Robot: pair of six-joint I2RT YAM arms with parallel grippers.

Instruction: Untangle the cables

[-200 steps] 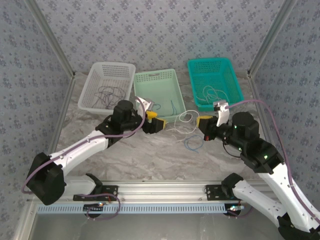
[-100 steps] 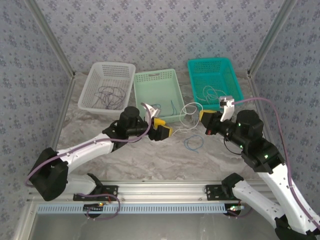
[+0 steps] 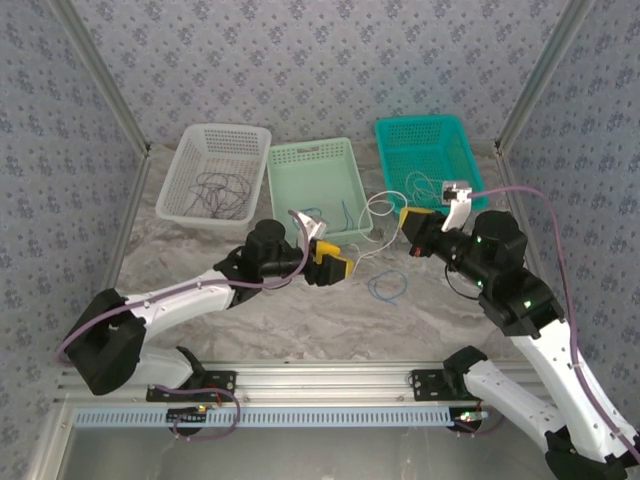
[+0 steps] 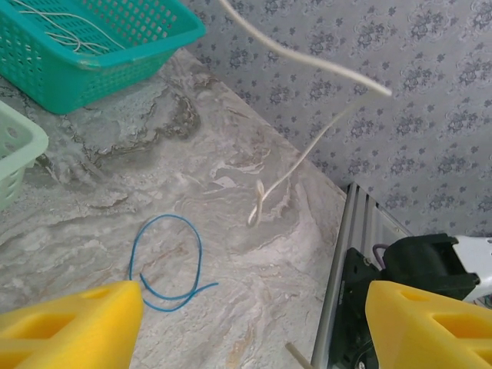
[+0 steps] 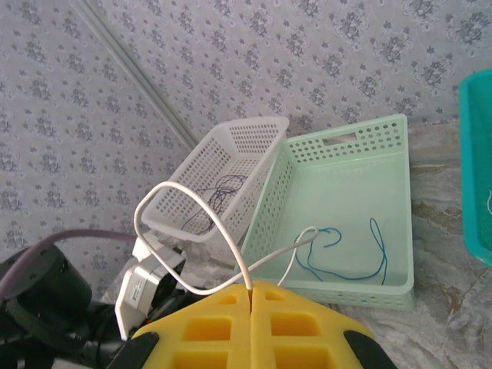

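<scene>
**A:** So where are the cables at?

**B:** The right pincer (image 5: 251, 292) is clenched on the white cable (image 5: 178, 188). The cable comes out of the seam between the yellow fingers and curls up into a big loop. In the top view that loop sits just left of the pincer, right of centre, by the near end of the pale green basket (image 3: 312, 160).

**A:** And the left one?

**B:** The left pincer (image 3: 335, 268) is released, jaws spread wide, centre frame over the tabletop (image 3: 300, 320). A blue cable (image 4: 200, 257) lies curled on the tabletop between the two pincers, a bit lower in frame. The dark cable (image 3: 222, 188) is in the white basket (image 3: 190, 150), upper left. A second blue cable (image 5: 346, 265) is in the green basket, and more white cables (image 3: 425, 185) are in the teal basket (image 3: 420, 127), upper right.
</scene>
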